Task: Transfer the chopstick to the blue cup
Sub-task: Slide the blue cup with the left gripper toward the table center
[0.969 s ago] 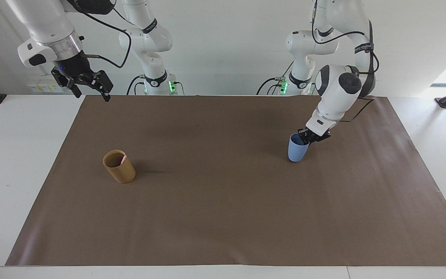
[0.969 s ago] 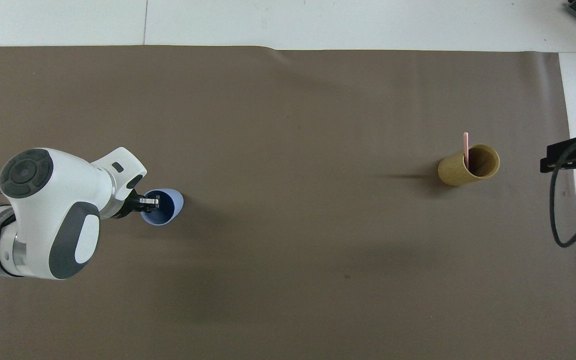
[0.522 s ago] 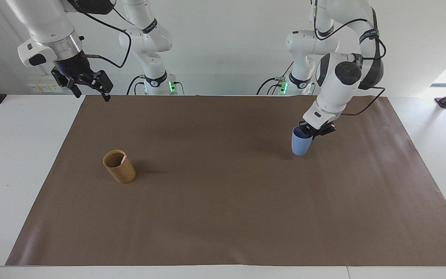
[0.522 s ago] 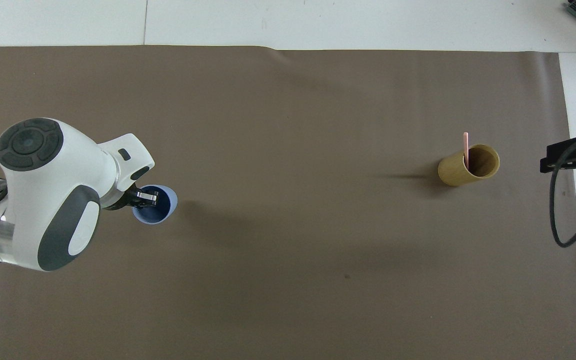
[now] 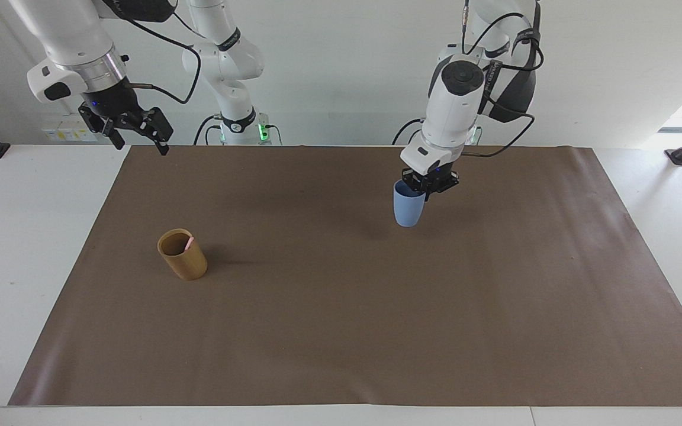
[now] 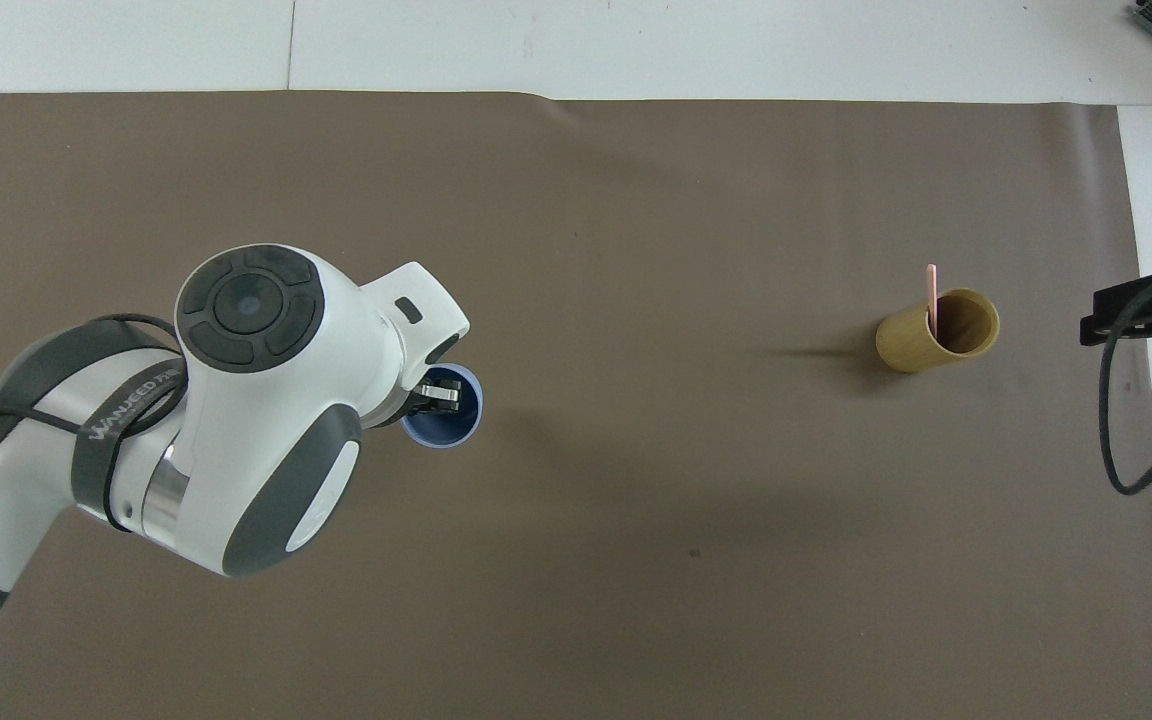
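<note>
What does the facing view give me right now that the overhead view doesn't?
Facing only: the blue cup hangs clear of the brown mat, pinched at its rim by the shut left gripper; the open right gripper waits whole, off the mat.
Overhead only: the chopstick poking well above the bamboo cup.
Both: the two cups set far apart.

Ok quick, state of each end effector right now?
Left end effector: shut on the rim of the blue cup, held up over the brown mat.
Right end effector: open, holding nothing, waiting off the mat's side.
</note>
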### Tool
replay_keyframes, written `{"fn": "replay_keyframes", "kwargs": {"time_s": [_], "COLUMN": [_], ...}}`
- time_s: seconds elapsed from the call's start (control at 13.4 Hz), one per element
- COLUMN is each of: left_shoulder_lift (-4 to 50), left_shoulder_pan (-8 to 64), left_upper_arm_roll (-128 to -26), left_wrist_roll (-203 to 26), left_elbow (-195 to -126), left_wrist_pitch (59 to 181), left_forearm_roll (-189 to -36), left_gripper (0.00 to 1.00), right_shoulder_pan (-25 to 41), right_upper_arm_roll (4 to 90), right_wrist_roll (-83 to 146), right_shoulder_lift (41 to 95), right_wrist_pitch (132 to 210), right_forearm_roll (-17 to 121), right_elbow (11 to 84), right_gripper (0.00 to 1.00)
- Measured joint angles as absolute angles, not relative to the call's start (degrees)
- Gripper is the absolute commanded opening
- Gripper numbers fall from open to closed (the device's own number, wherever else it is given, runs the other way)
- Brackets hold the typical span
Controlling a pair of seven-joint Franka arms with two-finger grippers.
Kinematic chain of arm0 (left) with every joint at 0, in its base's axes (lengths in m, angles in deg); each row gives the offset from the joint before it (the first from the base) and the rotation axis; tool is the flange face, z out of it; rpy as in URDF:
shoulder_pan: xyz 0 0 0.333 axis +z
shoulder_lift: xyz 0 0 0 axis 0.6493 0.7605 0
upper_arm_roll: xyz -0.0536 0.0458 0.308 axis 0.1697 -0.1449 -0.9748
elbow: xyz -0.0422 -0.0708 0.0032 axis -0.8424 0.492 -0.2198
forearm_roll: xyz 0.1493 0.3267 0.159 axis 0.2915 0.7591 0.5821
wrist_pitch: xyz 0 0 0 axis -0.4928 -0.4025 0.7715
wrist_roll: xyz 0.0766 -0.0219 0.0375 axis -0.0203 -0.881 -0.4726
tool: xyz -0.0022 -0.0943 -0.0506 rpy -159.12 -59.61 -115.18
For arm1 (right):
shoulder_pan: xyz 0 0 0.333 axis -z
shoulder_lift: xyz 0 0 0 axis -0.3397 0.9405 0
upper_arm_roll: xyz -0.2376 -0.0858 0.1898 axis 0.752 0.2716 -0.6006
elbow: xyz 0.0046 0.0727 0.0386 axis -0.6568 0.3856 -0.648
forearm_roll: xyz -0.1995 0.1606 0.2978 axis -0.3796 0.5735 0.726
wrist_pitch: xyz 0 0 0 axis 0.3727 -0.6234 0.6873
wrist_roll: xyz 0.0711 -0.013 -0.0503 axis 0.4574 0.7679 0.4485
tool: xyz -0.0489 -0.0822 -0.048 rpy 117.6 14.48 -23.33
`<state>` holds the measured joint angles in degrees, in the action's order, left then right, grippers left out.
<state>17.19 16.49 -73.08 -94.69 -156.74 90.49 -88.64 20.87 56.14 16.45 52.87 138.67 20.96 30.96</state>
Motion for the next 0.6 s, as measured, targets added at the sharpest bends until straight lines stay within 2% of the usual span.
{"fn": "replay_keyframes", "kwargs": {"time_s": [0.37,0.6], "left_shoulder_lift": [24.5,26.7], "left_shoulder_pan": [9.7,8.2], "left_upper_arm_roll": [-73.0,-72.9], "left_wrist_roll": [-103.6,-104.8], "left_elbow": [-153.2,-151.6], "left_wrist_pitch": [93.4,94.4], "left_forearm_roll": [-91.6,-93.7], "left_gripper": [0.00,0.00], "right_shoulder_pan": [20.9,20.9], "right_upper_arm_roll": [56.1,56.1], "right_wrist_roll": [16.5,16.5], "right_shoulder_lift": [52.9,52.9], "right_wrist_pitch": [138.7,138.7], "right_forearm_roll": [21.0,21.0], "right_elbow": [31.0,31.0], "right_gripper": [1.00,1.00]}}
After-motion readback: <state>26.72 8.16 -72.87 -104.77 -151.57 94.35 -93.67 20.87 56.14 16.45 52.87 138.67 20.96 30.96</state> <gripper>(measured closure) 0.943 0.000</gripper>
